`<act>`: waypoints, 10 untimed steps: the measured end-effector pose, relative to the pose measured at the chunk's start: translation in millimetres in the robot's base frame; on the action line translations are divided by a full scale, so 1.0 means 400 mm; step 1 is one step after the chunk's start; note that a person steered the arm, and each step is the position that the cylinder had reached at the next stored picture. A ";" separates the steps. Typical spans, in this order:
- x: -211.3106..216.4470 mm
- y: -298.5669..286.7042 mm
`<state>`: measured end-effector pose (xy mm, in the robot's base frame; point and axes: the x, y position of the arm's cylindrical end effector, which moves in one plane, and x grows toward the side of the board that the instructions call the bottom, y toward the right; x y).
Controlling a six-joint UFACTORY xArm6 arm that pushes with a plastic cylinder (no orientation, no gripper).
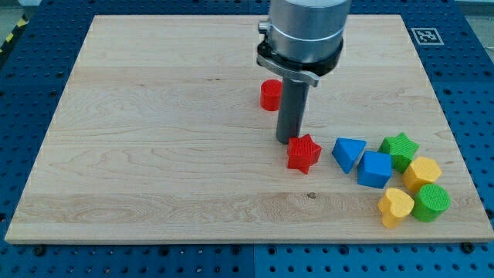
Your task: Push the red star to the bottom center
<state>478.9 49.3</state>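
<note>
The red star lies on the wooden board, right of centre and a little below the middle. My tip is the lower end of a dark rod that comes down from the view's top. It stands right against the star's upper left side, touching or nearly touching it. A red cylinder-like block sits just above and to the left of the rod, partly hidden behind it.
A cluster lies to the star's right: a blue triangle, a blue cube-like block, a green star, a yellow hexagon-like block, a yellow heart and a green cylinder. The board's bottom edge runs near the view's bottom.
</note>
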 end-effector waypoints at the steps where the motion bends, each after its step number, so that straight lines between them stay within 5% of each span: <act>1: -0.083 0.059; 3: 0.022 0.137; 6: 0.070 -0.091; 8: 0.070 0.018; 10: 0.124 -0.094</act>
<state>528.5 11.8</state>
